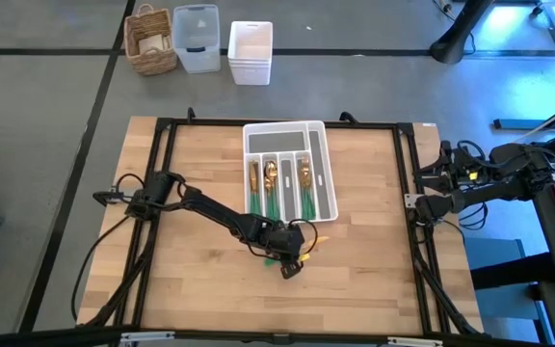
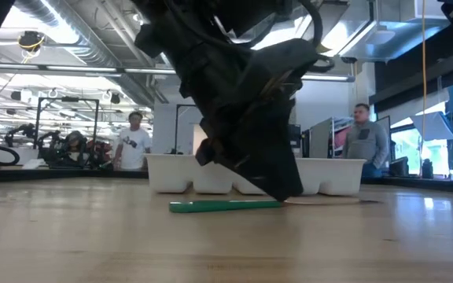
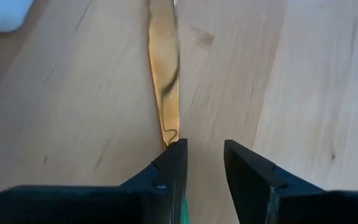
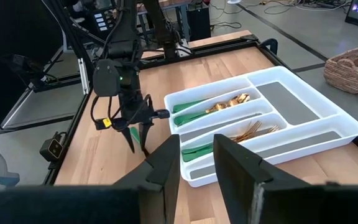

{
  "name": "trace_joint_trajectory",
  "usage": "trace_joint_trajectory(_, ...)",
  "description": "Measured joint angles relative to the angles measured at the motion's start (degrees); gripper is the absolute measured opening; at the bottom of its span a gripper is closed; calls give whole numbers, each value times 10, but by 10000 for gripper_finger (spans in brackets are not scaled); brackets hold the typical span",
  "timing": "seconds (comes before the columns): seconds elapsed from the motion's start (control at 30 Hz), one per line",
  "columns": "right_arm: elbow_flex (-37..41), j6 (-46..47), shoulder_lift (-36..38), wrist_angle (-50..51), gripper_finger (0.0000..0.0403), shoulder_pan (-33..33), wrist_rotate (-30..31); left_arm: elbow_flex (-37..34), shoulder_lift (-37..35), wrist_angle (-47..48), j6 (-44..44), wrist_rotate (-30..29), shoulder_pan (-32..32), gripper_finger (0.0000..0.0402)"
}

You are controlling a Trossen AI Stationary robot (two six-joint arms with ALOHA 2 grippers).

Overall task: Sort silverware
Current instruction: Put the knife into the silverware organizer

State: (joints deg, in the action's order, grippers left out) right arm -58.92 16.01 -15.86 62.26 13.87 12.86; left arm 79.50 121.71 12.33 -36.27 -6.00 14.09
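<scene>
Fingers (image 3: 173,171) of my left gripper (image 1: 290,262) stand parted, tips down at the table (image 1: 200,289) just in front of the tray (image 1: 316,135). Between them lies a piece of silverware (image 3: 164,74): its gold blade-like head runs straight out from the gap, hugging one finger, while its green handle (image 2: 222,206) lies flat on the wood under my wrist. I pinch nothing (the piece rests on the table, and I cannot tell whether a finger touches it). Inside the tray, more silverware (image 1: 277,188) fills three slots, gold heads away from me, green handles toward me. My right gripper (image 4: 196,163) waits above the table's right edge, fingers spread with nothing between them.
</scene>
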Motion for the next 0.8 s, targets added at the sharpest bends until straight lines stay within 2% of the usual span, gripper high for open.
trace_joint_trajectory(0.17,0,0,0,1,101,0,0,0,0,-9,16,-8,0,100)
trace_joint_trajectory(0.8,0,0,0,1,101,0,0,0,-6,-23,-24,-9,-3,100)
